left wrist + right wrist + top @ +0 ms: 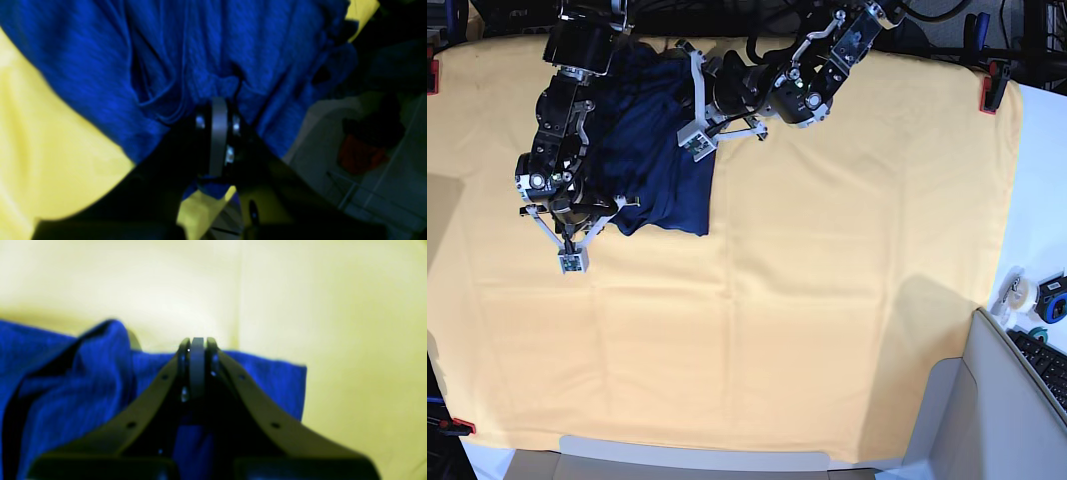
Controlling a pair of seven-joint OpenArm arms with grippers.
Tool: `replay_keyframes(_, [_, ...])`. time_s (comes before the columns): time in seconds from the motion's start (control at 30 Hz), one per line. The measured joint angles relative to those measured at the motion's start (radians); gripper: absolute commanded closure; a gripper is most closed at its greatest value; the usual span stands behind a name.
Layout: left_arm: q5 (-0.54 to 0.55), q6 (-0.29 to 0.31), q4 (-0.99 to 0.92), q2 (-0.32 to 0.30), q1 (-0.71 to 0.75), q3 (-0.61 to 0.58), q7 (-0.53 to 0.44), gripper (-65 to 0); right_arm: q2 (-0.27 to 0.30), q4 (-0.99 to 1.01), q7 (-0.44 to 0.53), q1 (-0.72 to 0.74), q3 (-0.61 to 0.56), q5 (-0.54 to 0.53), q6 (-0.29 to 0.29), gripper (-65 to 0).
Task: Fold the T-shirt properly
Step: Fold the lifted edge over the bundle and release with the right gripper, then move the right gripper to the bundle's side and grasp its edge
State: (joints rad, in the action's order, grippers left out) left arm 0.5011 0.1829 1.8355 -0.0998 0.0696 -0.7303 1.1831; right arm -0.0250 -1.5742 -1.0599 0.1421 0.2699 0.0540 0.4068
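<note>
The T-shirt (655,150) is bunched at the table's eleven o'clock on the yellow cloth (827,300). Its fabric is pinched in the closed left gripper (218,110) and closed right gripper (197,343).

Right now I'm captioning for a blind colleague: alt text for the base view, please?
Two black robot arms bend over a crumpled dark navy blue knit T-shirt on a pale yellow cloth, the left gripper and right gripper both shut at its edges.
</note>
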Motion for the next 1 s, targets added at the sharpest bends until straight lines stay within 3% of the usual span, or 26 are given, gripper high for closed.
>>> replay_keyframes(0.13, [-0.001, -0.002, 0.028, -0.001, -0.001, 0.0, 0.007, 0.0, -0.001, -0.025, -0.006, 0.021, 0.0, 0.002, 0.0, 0.0])
replay_keyframes(0.37, [0.0, -0.008, 0.194, -0.084, 0.0, 0.023, 0.011, -1.7, 0.002, -0.2, -0.005, 0.041, 0.006, -0.002, -0.003, 0.0])
replay_keyframes(0.47, [0.007, -0.092, 0.227, -0.077, 0.018, 0.086, -0.014, -7.1, -0.006, -0.283, -0.01, 0.028, 0.081, -0.006, 0.004, -1.6])
replay_keyframes(0.57, [0.005, -0.144, 0.223, -0.09, 0.043, 0.123, -0.052, -11.1, 0.002, -0.359, -0.128, 0.015, 0.175, -0.009, 0.0, -10.6])
replay_keyframes(0.67, [0.007, -0.155, 0.225, -0.112, 0.091, 0.169, -0.096, -13.5, 0.013, -0.381, -0.236, 0.01, 0.274, -0.14, 0.004, -21.7])
replay_keyframes(0.73, [0.006, -0.154, 0.224, -0.113, 0.122, 0.217, -0.126, -14.5, 0.059, -0.376, -0.314, -0.013, 0.309, -0.286, 0.006, -27.1])
replay_keyframes(0.87, [0.006, -0.157, 0.224, -0.113, 0.142, 0.274, -0.14, -16.1, 0.156, -0.298, -0.352, -0.062, 0.414, -0.584, 0.005, -33.3])
replay_keyframes(1.0, [0.007, -0.154, 0.224, -0.112, 0.143, 0.298, -0.14, -16.1, 0.237, -0.095, -0.344, -0.067, 0.517, -0.866, 0.004, -37.3])
